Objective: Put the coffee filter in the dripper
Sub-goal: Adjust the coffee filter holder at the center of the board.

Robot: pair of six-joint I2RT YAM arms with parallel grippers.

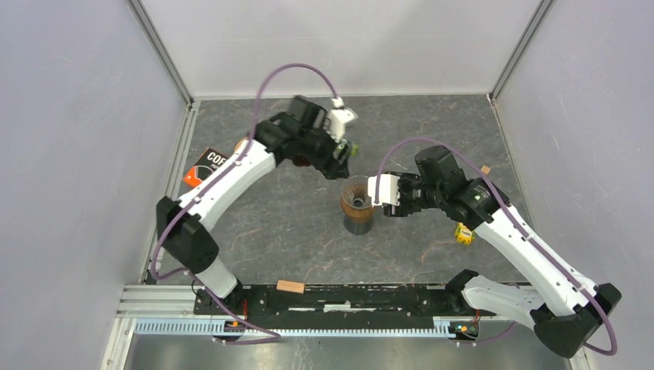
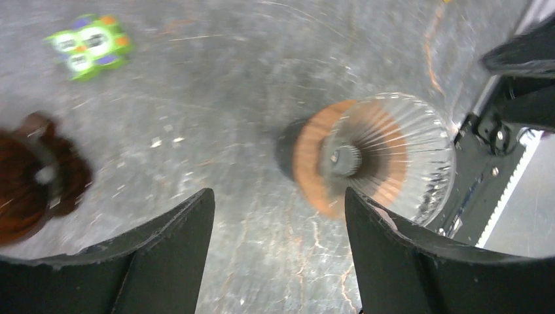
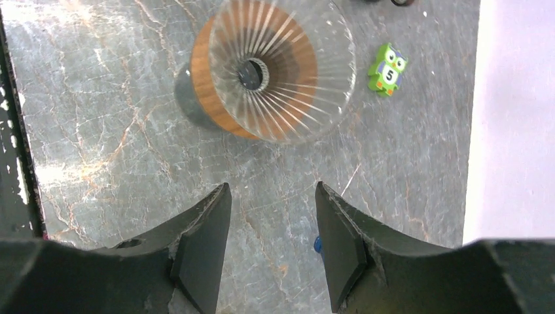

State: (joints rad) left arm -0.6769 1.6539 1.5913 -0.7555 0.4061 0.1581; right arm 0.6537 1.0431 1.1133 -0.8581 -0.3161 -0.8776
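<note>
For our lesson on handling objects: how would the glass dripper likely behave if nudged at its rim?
Probably tippy: the dripper flares wide above a narrower dark stand. Its clear ribbed cone looks like glass, so likely rigid, slippery and breakable if toppled.

The left wrist view is blurred: the green toy (image 2: 89, 44) at upper left is unreadable, and a dark brown thing (image 2: 33, 176) is cut by the left edge. From above, the left arm (image 1: 231, 176) covers most of a bag (image 1: 202, 168), leaving only "COF". In the right wrist view the top edge clips the dripper (image 3: 281, 72); a blue speck (image 3: 317, 244) at lower centre is too small to name.
</note>
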